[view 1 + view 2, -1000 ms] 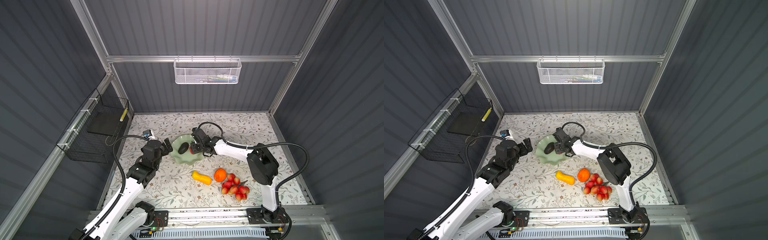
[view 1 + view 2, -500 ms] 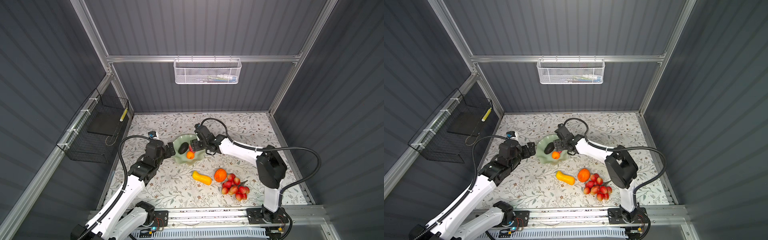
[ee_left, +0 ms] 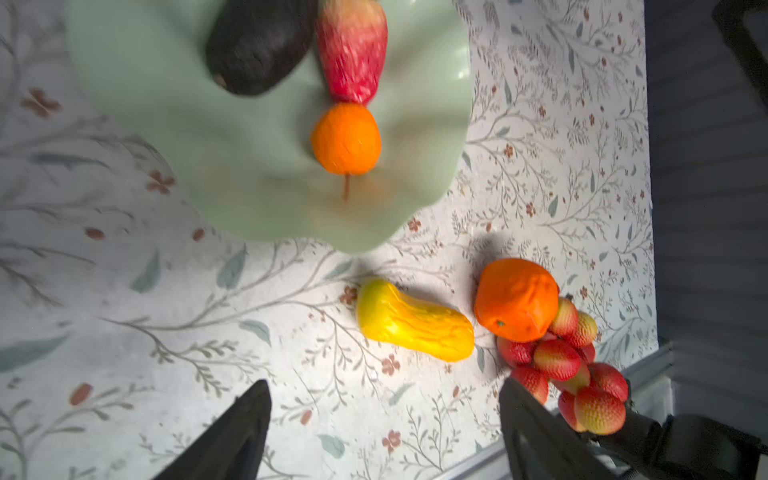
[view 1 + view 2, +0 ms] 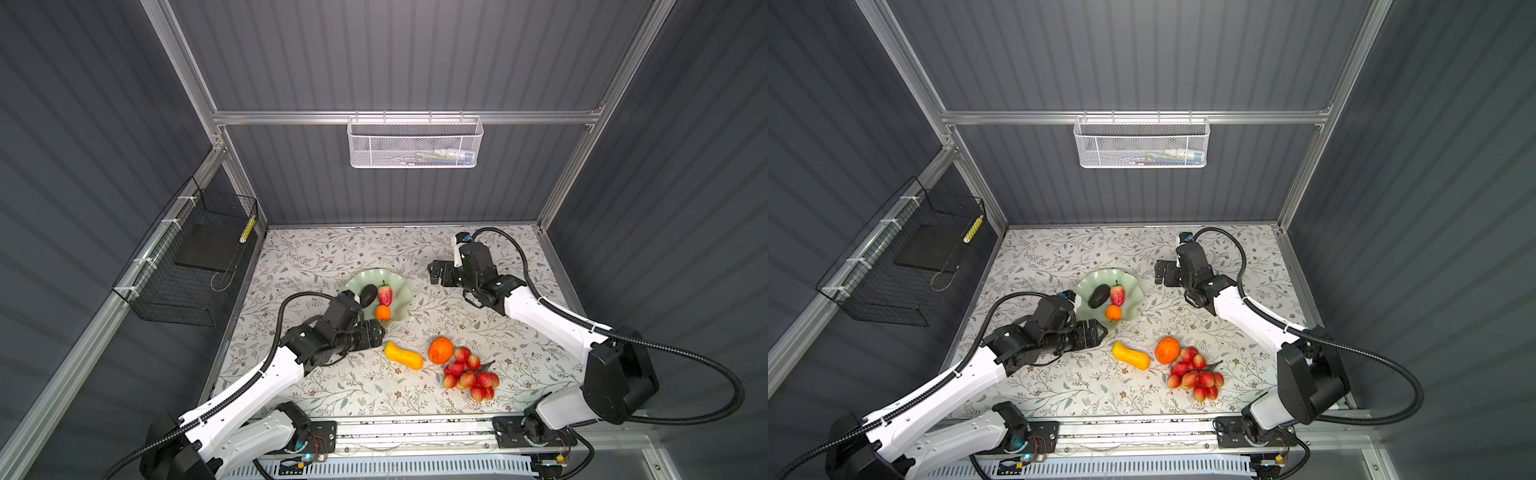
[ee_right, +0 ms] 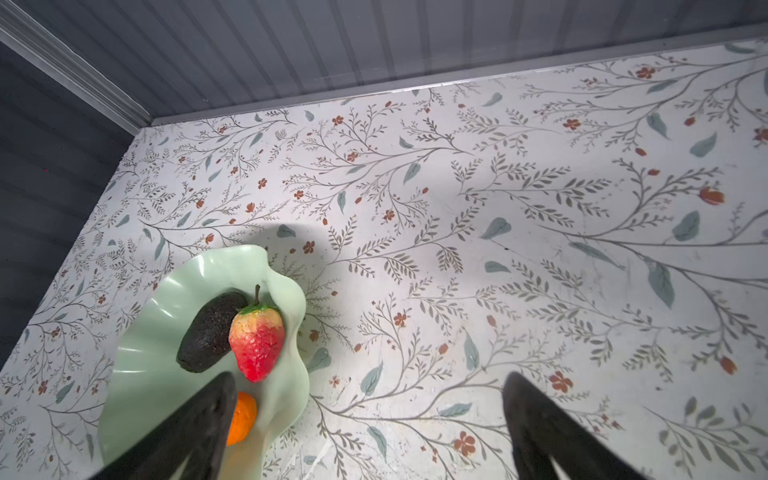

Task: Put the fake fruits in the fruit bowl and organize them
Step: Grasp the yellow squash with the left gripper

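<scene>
Both claws open near a half-filled bowl. My left claw (image 3: 382, 386) stands with its fingers spread wide and nothing between them, low above the floral tabletop (image 4: 332, 257) at the near rim of the mint-green fruit bowl (image 4: 401, 299); I cannot tell whether it touches that rim. My right claw (image 5: 370, 378) is also spread wide and empty, off to the bowl's right and apart from it in both top views.

Three fruits lie inside the bowl. A dark avocado (image 5: 212, 332) and a red strawberry (image 5: 257, 340) rest side by side, touching. A small tangerine (image 3: 345, 139) sits just at the strawberry's pointed tip, toward the near rim.

Three fruits lie on the table outside the bowl, toward the front edge. The yellow-orange squash (image 3: 413, 326) lies on its side, nearest my left claw. The large orange (image 3: 516, 299) sits just to its right, close by. The bunch of red lychees (image 3: 569, 365) presses against the orange and spreads toward the front right.
</scene>
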